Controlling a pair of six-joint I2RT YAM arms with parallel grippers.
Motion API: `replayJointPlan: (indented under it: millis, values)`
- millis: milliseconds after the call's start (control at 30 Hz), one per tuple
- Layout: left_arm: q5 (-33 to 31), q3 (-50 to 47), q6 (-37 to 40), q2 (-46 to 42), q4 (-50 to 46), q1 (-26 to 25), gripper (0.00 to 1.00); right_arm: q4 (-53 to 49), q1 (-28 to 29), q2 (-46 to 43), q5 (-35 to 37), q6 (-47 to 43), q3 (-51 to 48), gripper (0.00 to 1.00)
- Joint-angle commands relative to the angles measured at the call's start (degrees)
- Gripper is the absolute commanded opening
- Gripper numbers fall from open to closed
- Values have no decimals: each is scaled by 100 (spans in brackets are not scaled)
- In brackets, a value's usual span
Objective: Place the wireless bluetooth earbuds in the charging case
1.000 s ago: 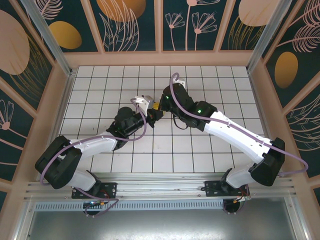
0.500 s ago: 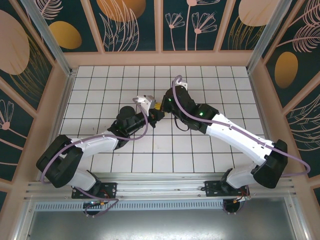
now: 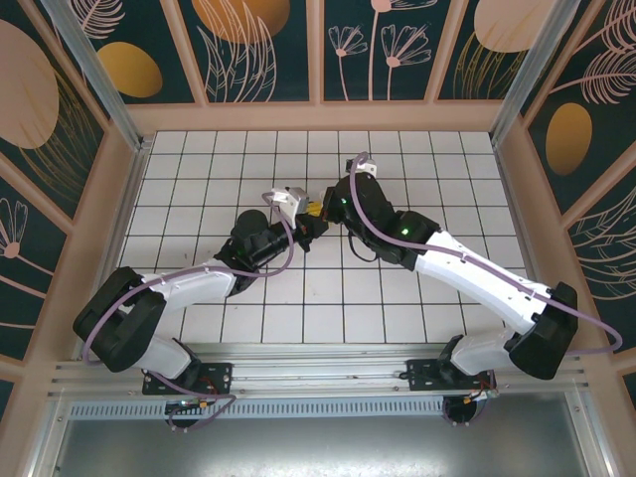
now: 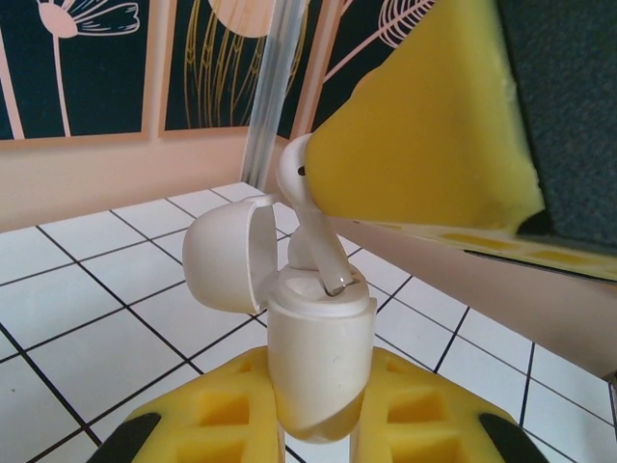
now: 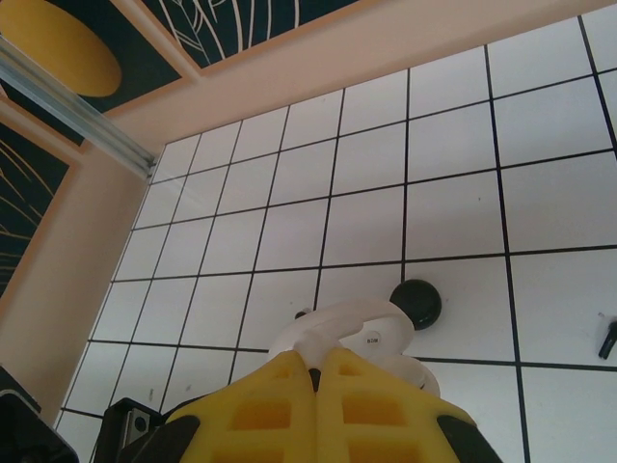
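A white tiled tabletop [image 3: 179, 159] with dark grout lines forms the floor of the enclosure. A low peach-coloured wall [image 3: 318, 117] borders its far, left and right edges. Above it rise dark teal panels [image 3: 407, 50] in peach frames, printed with pale line drawings of leaves and flowers and with golden ovals [image 3: 129, 68]. Slanting aluminium posts stand at the far left corner [image 3: 94, 75] and the far right corner [image 3: 532, 70]. Along the near edge runs an aluminium rail [image 3: 318, 376], with a grey metal sheet [image 3: 318, 447] just beyond it. The light is even and soft, casting only faint shadows on the tiles.
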Motion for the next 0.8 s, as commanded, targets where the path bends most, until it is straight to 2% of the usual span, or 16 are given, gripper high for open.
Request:
replayJointPlan:
  millis: [0,400,767]
  values:
    - [-216,126,-77,-46,723,8,0,8,42,-120,5,-49,-212,3]
    - [-593,351,114,-38,652,12,0,-8,77,-133,-106,12,-163,2]
    - [-660,463,170,58,600,8,0,-161,112,-37,-203,-25,-2,2]
